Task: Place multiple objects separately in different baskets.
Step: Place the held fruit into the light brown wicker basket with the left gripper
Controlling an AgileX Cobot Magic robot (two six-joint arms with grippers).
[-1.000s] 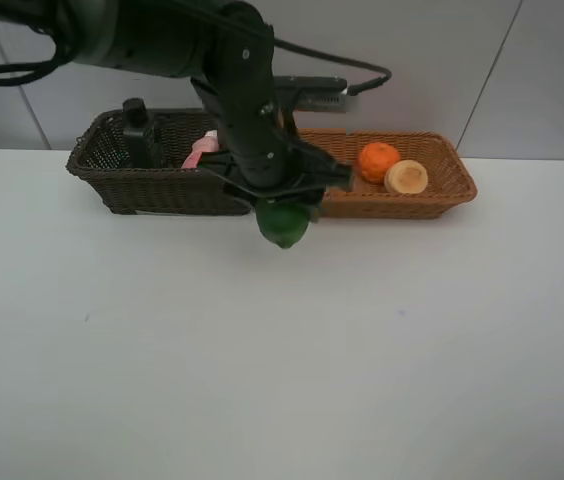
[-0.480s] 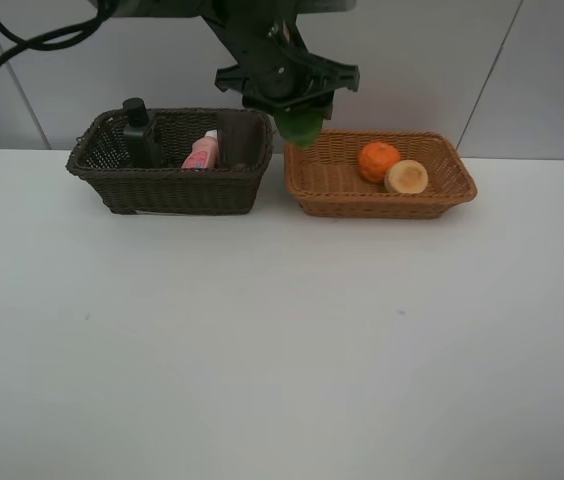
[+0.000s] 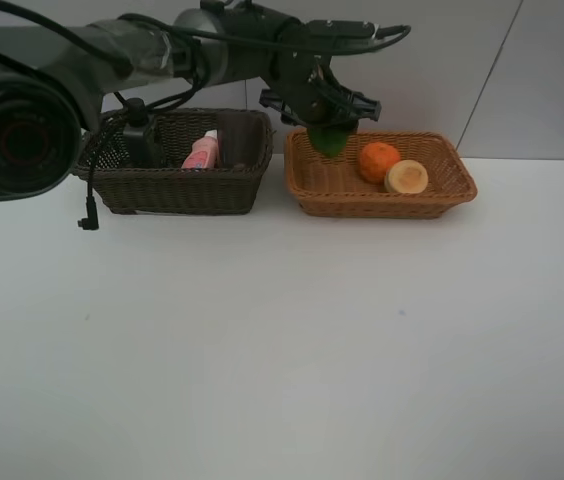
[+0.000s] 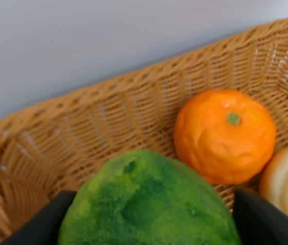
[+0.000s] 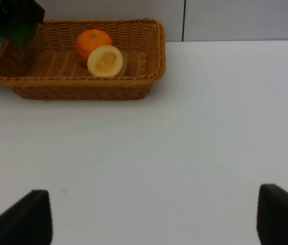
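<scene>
Step in hand: delivery of green oval fruit (image 4: pixel 149 204) into light orange-tan woven wicker basket (image 3: pixel 442 197).

Left gripper (image 3: pixel 324 112) grasps fruit between jaws, above basket's near-empty end.

Round orange (image 3: pixel 378 160) and pale yellow round fruit (image 3: pixel 406 177) lie just beyond jaws.

Right gripper (image 5: pixel 149 214): jaws spread, nothing between, well apart from basket.

Next move calls for lowering, releasing fruit clear of orange.

A white table (image 3: pixel 282 340) carries a dark brown basket (image 3: pixel 177 190) beside a tan basket (image 3: pixel 382 198).
</scene>
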